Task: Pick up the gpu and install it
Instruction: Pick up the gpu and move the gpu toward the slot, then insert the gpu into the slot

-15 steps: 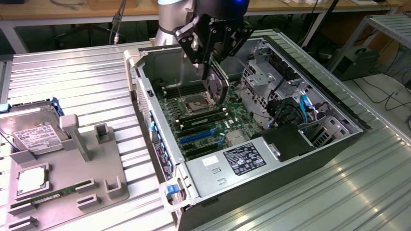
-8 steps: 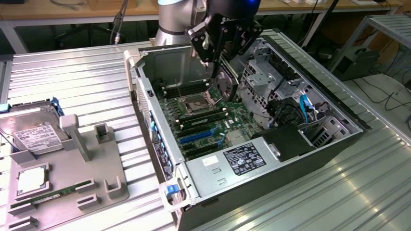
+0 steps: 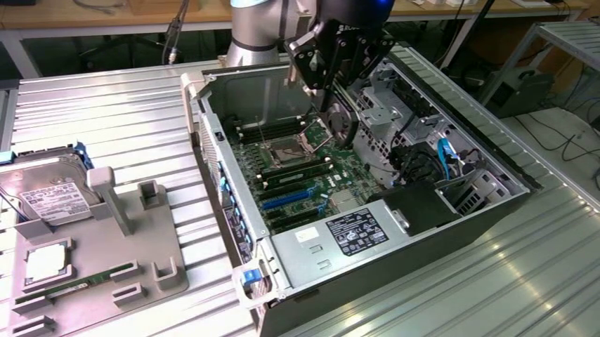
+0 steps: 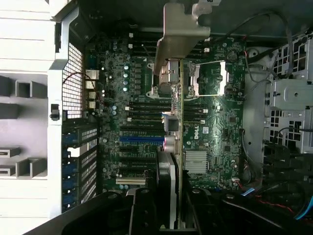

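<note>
**GPU gripped, hanging over the open case**

I judge this to be the carry-and-align stage: pickup is done, installation is not. The gripper [image 3: 335, 95] has its fingers clamped on the gpu [image 3: 339, 125]. The card hangs on edge above the motherboard [image 3: 300, 175] inside the computer case [image 3: 213, 140], apparently clear of the board. Seating it calls for lining its lower edge along an expansion slot, perhaps the blue slot [image 4: 142, 139], with the bracket toward the rear openings. From the wrist I see the card edge-on: thin green board, dark fan side, silver bracket [image 4: 181, 34] at its end.
</note>
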